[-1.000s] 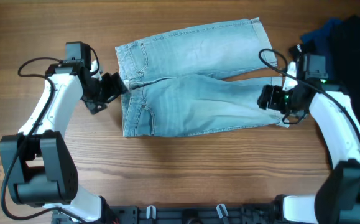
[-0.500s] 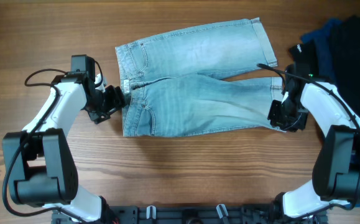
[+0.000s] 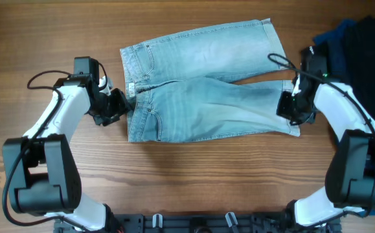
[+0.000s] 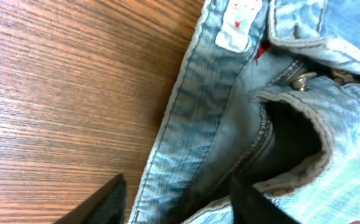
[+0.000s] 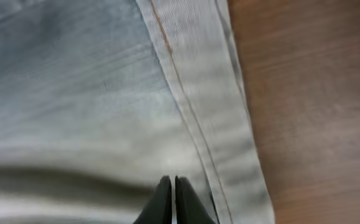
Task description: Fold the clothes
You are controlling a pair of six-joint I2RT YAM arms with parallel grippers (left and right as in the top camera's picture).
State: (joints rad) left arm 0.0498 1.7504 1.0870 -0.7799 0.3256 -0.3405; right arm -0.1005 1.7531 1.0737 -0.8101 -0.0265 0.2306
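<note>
The clothes, light blue denim shorts [image 3: 200, 84], lie flat on the wooden table with the waistband to the left and the legs to the right. My left gripper [image 3: 121, 103] is at the waistband, by the fly. In the left wrist view it [image 4: 180, 202] is open: one finger rests on the wood and the other inside the waist opening, with the waistband [image 4: 192, 124] between them. My right gripper [image 3: 289, 107] is at the near leg's cuff. The right wrist view shows it [image 5: 172, 186] shut on the denim, just inside the stitched cuff hem [image 5: 211, 106].
Dark black and navy garments [image 3: 359, 45] are piled at the table's right edge, just behind the right arm. A metal button [image 4: 302, 81] and a white label [image 4: 239, 28] show at the open waist. Bare wood [image 3: 193, 175] surrounds the shorts.
The right gripper has closed at the near leg's cuff and moved down toward the table. The left gripper moved in to the waistband and its jaws have narrowed around it.
</note>
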